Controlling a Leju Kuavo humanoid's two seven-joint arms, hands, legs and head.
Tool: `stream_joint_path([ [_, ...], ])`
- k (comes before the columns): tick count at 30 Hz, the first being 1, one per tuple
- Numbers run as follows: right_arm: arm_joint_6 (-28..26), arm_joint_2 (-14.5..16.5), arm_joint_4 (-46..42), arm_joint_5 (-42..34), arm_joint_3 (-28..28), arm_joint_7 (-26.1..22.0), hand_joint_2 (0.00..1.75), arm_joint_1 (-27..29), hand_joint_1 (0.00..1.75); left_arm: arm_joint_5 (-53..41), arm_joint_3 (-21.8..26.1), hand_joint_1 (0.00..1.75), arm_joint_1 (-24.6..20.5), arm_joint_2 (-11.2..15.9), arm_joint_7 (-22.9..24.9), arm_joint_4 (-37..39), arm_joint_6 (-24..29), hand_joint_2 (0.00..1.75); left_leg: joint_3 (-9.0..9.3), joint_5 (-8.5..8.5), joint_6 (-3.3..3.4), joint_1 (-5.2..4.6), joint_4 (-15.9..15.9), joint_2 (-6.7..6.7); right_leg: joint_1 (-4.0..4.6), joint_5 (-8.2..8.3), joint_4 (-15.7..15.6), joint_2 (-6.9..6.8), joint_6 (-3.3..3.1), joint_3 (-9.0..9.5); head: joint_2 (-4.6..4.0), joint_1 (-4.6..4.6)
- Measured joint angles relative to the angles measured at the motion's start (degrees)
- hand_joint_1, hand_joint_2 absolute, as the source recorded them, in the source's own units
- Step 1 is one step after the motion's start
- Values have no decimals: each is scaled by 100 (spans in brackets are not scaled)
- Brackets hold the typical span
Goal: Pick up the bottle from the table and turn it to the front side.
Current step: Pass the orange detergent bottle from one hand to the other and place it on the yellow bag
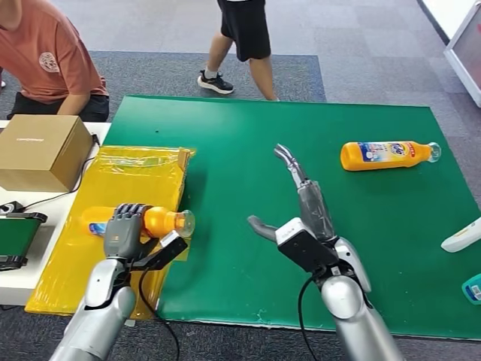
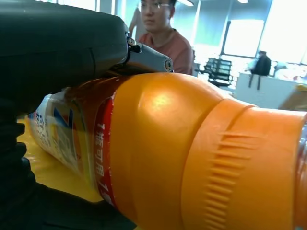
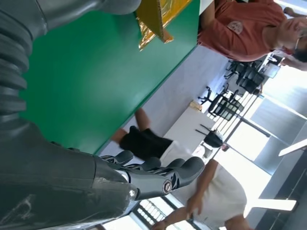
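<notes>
An orange bottle (image 1: 163,221) with a clear cap lies sideways over the yellow sheet (image 1: 122,180), and my left hand (image 1: 125,231) grips its body. Close up in the left wrist view, the same orange bottle (image 2: 173,143) shows its label under my dark fingers (image 2: 54,43). My right hand (image 1: 294,210) hovers over the middle of the green mat (image 1: 255,143), fingers spread and holding nothing; the right hand (image 3: 119,177) looks the same from its wrist. A second orange bottle (image 1: 388,155) lies on its side at the mat's far right.
A cardboard box (image 1: 42,150) stands on the white table at the left, behind which a person in an orange shirt (image 1: 48,53) sits. Another person (image 1: 243,41) walks past the far edge. White and teal items (image 1: 462,237) lie at the mat's right edge.
</notes>
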Motion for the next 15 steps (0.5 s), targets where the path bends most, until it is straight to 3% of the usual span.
stream_joint_path([
  [10, -1, 0, -21, -45, 196, -5, 175, -35, 0, 796, -547, 0, -85, -161, -332, -30, -527, 175, 0, 0, 0, -1, 0, 0, -1, 0, 0, 0, 0, -1, 0, -1],
  [15, -15, 0, -26, -49, 206, -31, 175, -13, 0, 1399, -904, 0, 33, -138, -557, -472, -883, 175, -1, -1, 1, -2, 0, 0, -1, 0, 0, 0, 1, -1, 0, -1],
])
